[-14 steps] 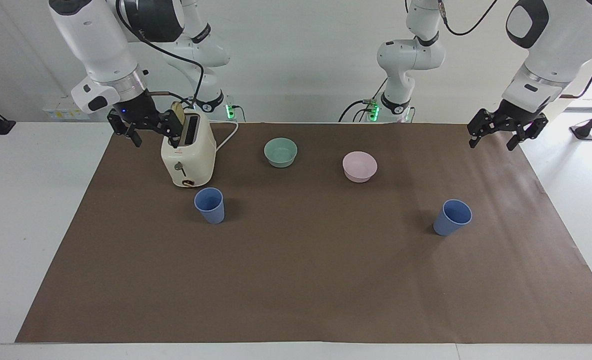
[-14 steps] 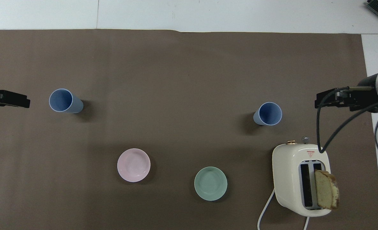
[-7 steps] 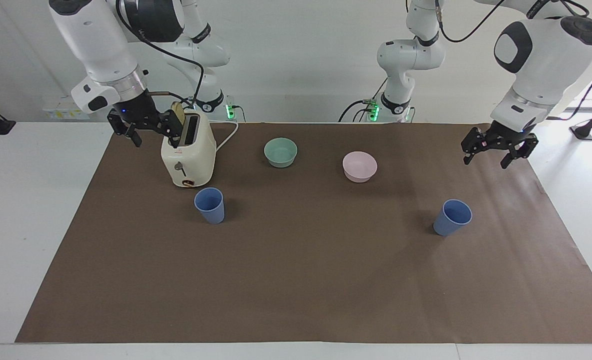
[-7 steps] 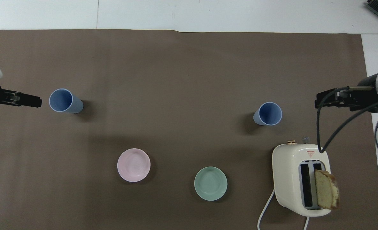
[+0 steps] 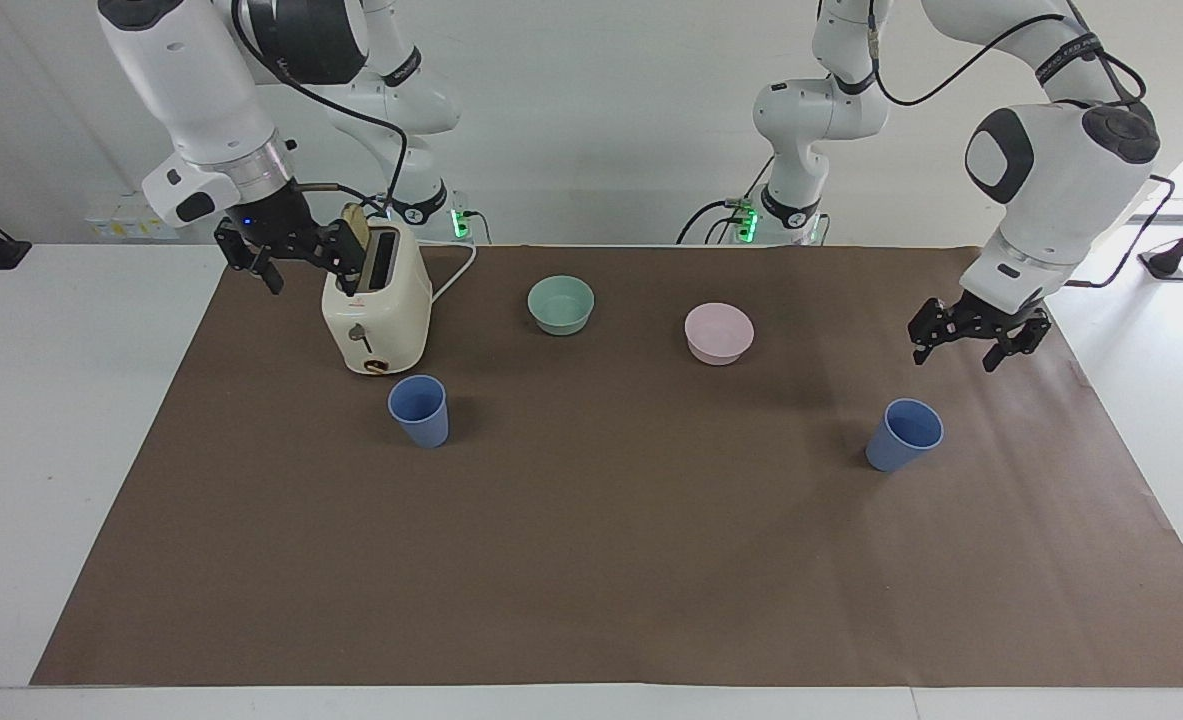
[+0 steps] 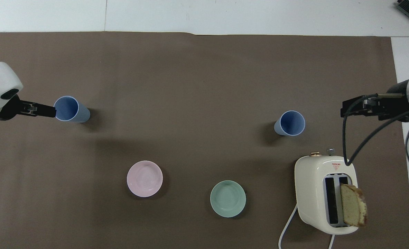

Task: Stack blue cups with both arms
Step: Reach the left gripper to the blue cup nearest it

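The brown paper mat (image 5: 591,560) covers most of the table, and nothing on it is stacked yet; both blue cups stand apart, each toward one arm's end. The step in hand, as I judge it, is the left arm's approach to its cup. The left gripper (image 5: 968,340) hangs in the air with its jaws spread wide and empty, above the mat just short of the cup at the left arm's end (image 5: 904,434). To do this well it should come down square to the cup's side, straddle the wall below the rim, and close only once both fingers flank it, since a glancing touch could tip so light a tumbler.

The right gripper (image 5: 291,258) waits, wide and empty too, over the mat beyond the lever end of the cream toaster (image 5: 375,300), which has a slice of bread (image 6: 353,204) standing in one slot.

The cup at the right arm's end (image 5: 419,410) stands upright just beside the toaster, farther from the robots than it. Both cups are matte periwinkle tumblers, tapered, handleless, mouths up and empty. The cup near the left gripper appears to lean, though that may be the camera's slant. The green bowl (image 5: 561,304) and the pink bowl (image 5: 719,332) sit between the arms, nearer to the robots than the cups.
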Controlling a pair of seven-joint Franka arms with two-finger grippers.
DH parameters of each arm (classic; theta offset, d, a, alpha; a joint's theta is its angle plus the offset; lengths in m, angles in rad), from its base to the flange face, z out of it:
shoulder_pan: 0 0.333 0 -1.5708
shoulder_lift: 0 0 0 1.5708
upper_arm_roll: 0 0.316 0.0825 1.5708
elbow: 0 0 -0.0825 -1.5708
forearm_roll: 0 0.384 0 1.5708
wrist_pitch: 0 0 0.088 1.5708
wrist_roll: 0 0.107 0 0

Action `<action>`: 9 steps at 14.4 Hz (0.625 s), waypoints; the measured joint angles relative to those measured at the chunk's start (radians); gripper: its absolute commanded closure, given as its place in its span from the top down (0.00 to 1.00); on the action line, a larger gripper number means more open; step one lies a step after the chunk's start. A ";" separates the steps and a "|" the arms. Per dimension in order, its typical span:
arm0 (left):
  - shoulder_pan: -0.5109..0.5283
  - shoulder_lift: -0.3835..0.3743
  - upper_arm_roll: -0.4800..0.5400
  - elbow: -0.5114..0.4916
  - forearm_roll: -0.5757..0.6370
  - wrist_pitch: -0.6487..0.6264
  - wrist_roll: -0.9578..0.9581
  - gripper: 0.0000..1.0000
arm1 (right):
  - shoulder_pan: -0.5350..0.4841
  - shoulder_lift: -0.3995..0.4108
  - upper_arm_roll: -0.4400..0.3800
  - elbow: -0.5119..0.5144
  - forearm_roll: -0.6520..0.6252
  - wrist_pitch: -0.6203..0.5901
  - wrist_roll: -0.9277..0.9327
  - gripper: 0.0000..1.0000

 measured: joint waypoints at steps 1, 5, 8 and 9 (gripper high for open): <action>0.000 0.012 0.000 -0.001 -0.010 0.012 0.000 1.00 | 0.000 0.000 0.000 0.000 0.000 0.000 0.000 1.00; 0.000 0.085 -0.002 -0.010 -0.034 0.075 0.000 1.00 | 0.000 0.000 0.000 0.000 0.000 0.000 0.000 1.00; 0.004 0.121 0.001 -0.012 -0.035 0.108 0.003 0.97 | 0.000 0.000 0.000 0.000 0.000 0.000 0.000 1.00; 0.007 0.127 0.003 -0.013 -0.035 0.121 0.009 0.86 | 0.000 0.000 0.000 0.000 0.000 0.000 0.000 1.00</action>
